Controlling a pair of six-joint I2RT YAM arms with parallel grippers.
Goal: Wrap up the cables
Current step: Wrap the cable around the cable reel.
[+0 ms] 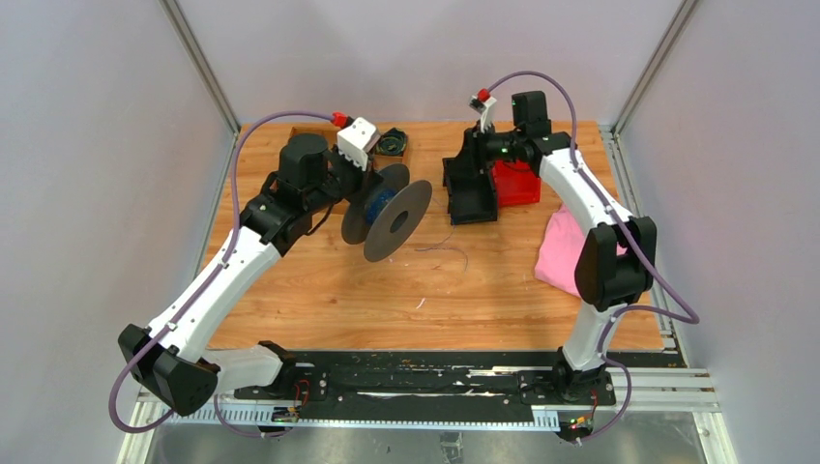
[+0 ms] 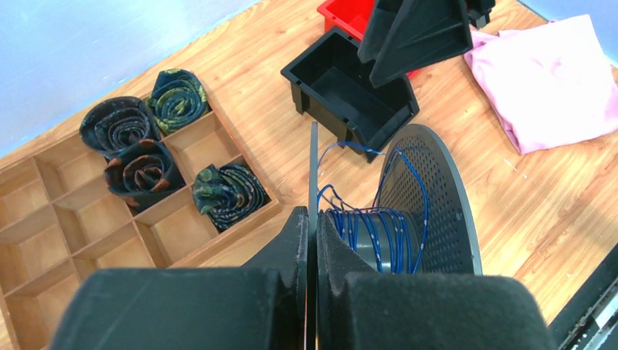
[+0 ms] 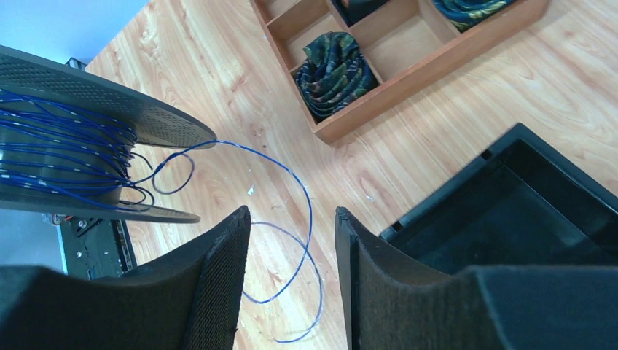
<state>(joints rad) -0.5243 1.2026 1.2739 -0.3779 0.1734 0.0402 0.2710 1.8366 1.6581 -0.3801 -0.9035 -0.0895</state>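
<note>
**A:** Where is the wire right now?

**B:** Most of the blue wire (image 3: 69,142) sits in loose, uneven turns on the core of the spool (image 2: 431,197). My left gripper (image 2: 312,219) is clamped on the thin edge of one flange and holds the spool up off the wooden table (image 1: 329,290). A free tail leaves the core, curls into a loop and ends on the boards.

**A:** And your right hand?

**B:** My right gripper (image 3: 293,215) has its fingers partway apart with nothing between the pads. The loop shows through the gap, but I judge it lies beyond them, untouched.

**A:** So how do you lay the next turn well?

**B:** I'd catch the tail close to the spool, pinch it squarely and carry it round the core between the flanges. Keeping it taut should make the turns lie side by side. The wire is hair-fine and springy, so it will probably slide on my foam pads and spring off if it goes slack. The flanges are flat, stiff, perforated discs, and my hold on that narrow rim could twist. The black bin (image 3: 510,219) is near, so I'd swing wide of its rim.
</note>
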